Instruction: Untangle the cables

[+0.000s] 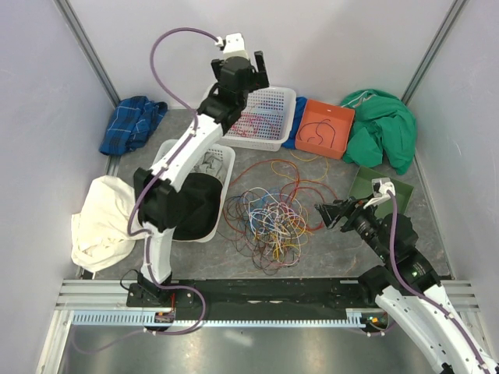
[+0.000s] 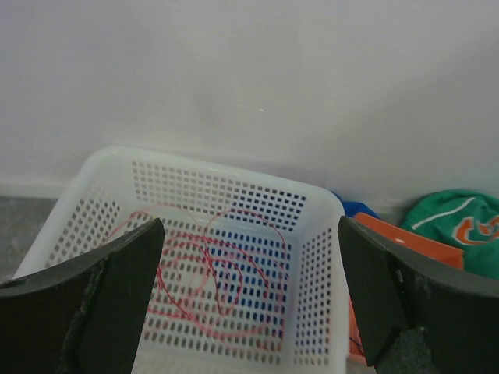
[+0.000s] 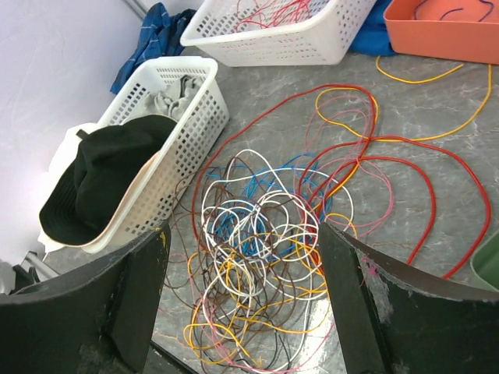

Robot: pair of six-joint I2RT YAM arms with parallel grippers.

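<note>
The cables [image 1: 269, 214] lie in a loose multicoloured tangle on the table's middle, with red and orange loops trailing toward the back. In the right wrist view the cables [image 3: 265, 234] sit just below and ahead of my right gripper [image 3: 245, 296], which is open and holds nothing. My right gripper [image 1: 331, 214] hovers at the tangle's right edge. My left gripper [image 1: 248, 66] is raised over the far white basket [image 1: 269, 136]. In the left wrist view my left gripper [image 2: 249, 296] is open and empty, with red cables [image 2: 210, 273] coiled on the white basket's [image 2: 312, 265] floor beneath.
A second white basket [image 1: 168, 148] at left holds a black hat [image 1: 195, 206] and grey cloth. An orange tray [image 1: 326, 128] with a dark cable stands at the back. Green cloth [image 1: 382, 128], blue cloth [image 1: 132, 121], white cloth [image 1: 101, 222] and a green box [image 1: 366, 183] ring the tangle.
</note>
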